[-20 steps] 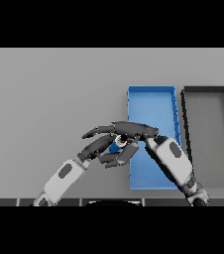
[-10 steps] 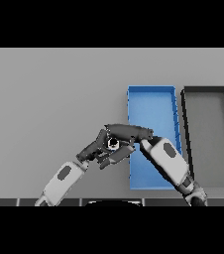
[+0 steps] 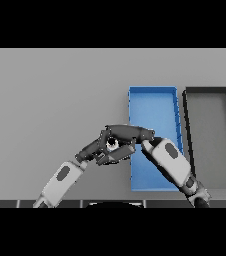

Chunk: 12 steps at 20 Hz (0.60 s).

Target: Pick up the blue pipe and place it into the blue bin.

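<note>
The blue pipe (image 3: pixel 112 144) is almost wholly hidden; only a small pale round end shows between the two hands, just left of the blue bin (image 3: pixel 152 102). My right hand (image 3: pixel 127 133) reaches left across the middle of the bin's left side, with its fingers curled down round the pipe. Directly beneath and to the left of it lies my left hand (image 3: pixel 99 152), fingers relaxed and pointing right under the right hand. Whether the left hand touches the pipe I cannot tell. The bin's visible far part holds nothing.
A black bin (image 3: pixel 210 125) stands right beside the blue bin on its right. My right forearm (image 3: pixel 169 161) covers part of the blue bin's near half. Grey table stretches to the left and far side.
The right hand's fingers, spread straight over the left hand a second ago, have curled down round the pipe. The blue of the pipe is now covered. The left hand has barely moved.
</note>
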Motion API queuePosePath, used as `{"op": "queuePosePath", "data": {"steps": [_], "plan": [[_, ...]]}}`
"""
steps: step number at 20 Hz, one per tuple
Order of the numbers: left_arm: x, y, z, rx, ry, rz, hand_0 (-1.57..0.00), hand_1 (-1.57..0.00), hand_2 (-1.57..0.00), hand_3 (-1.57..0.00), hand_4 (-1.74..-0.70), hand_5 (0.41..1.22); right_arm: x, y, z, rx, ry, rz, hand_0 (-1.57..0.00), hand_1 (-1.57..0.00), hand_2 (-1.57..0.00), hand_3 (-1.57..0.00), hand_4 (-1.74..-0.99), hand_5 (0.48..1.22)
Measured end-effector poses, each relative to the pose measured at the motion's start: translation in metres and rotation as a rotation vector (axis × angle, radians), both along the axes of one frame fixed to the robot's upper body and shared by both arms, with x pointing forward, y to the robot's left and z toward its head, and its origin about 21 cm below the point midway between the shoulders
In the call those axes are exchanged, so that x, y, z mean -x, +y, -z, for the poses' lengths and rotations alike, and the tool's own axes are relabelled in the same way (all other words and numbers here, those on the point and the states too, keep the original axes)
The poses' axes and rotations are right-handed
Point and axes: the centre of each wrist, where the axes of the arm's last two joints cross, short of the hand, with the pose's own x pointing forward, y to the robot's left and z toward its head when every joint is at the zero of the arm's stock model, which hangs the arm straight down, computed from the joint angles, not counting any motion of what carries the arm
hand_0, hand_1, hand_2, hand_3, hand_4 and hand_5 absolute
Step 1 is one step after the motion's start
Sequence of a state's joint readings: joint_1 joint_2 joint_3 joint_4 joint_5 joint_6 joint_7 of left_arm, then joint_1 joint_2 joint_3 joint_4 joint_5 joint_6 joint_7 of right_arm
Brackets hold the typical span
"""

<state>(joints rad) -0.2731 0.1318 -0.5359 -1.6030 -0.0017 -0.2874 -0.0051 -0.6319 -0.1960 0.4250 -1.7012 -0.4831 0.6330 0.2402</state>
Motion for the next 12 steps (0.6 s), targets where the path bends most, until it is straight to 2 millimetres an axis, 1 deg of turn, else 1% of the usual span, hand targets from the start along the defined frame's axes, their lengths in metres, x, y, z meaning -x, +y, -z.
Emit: {"op": "queuePosePath", "data": {"steps": [1, 2, 3, 4, 5, 6, 8, 9, 11, 12], "plan": [[-0.0019, 0.0018, -0.0012, -0.003, -0.027, 0.022, -0.53, -0.51, -0.49, -0.49, -1.14, 1.221, 0.0023, -0.0004, -0.0021, -0.005, 0.004, 0.0, -1.56, -1.56, -1.56, -1.56, -1.486, 1.208], [-0.004, -0.0006, -0.001, -0.007, -0.053, 0.029, -0.43, -0.41, -0.39, -0.39, -1.07, 1.15, 0.0019, -0.0008, -0.0053, 0.015, -0.002, 0.011, -1.56, -1.56, -1.56, -1.56, -1.487, 1.211], [-0.0037, 0.0022, 0.0002, -0.021, -0.077, 0.034, -0.34, -0.32, -0.31, -0.31, -1.0, 1.063, 0.0033, -0.002, -0.0052, 0.016, -0.003, 0.013, -1.56, -1.56, -1.56, -1.56, -1.488, 1.213], [-0.004, -0.0007, 0.0015, -0.041, -0.094, 0.025, -0.27, -0.26, -0.25, -0.25, -0.95, 0.972, 0.0055, 0.0002, -0.0033, 0.025, 0.008, 0.016, -1.57, -1.57, -1.57, -1.56, -1.488, 1.214], [-0.0038, 0.0009, 0.0021, -0.054, -0.089, 0.007, -0.22, -0.21, -0.2, -0.2, -0.92, 0.899, 0.0053, 0.0003, -0.0023, 0.022, 0.005, 0.02, -1.57, -1.57, -1.57, -1.57, -1.488, 1.216], [-0.0036, -0.0023, 0.0007, -0.068, -0.067, -0.007, -0.17, -0.17, -0.16, -0.16, -0.9, 0.836, 0.0038, -0.0004, -0.0015, 0.023, 0.005, 0.018, -1.57, -1.57, -1.57, -1.57, -1.488, 1.217], [-0.0045, 0.0001, -0.0001, -0.055, -0.063, -0.015, -0.11, -0.11, -0.1, -0.1, -0.86, 0.734, 0.0069, 0.0005, 0.0017, 0.006, 0.006, 0.019, -1.57, -1.57, -1.57, -1.57, -1.487, 1.218], [-0.0028, -0.0029, 0.0017, -0.056, -0.049, -0.017, -0.09, -0.08, -0.08, -0.08, -0.87, 0.697, 0.0075, 0.0017, 0.0018, 0.023, 0.003, 0.03, -1.57, -1.57, -1.57, -1.57, -1.487, 1.219], [-0.0072, 0.0022, 0.0019, -0.042, 0.007, -0.039, -0.06, -0.05, -0.05, -0.05, -0.88, 0.654, 0.0083, 0.0007, 0.0038, 0.003, -0.01, 0.036, -1.57, -1.57, -1.57, -1.57, -1.488, 1.22], [-0.0072, 0.0026, 0.0034, -0.044, 0.018, -0.051, -0.05, -0.04, -0.04, -0.04, -0.89, 0.639, 0.0054, 0.0032, 0.0001, 0.016, -0.004, 0.046, -1.57, -1.57, -1.57, -1.57, -1.488, 1.22]]}}
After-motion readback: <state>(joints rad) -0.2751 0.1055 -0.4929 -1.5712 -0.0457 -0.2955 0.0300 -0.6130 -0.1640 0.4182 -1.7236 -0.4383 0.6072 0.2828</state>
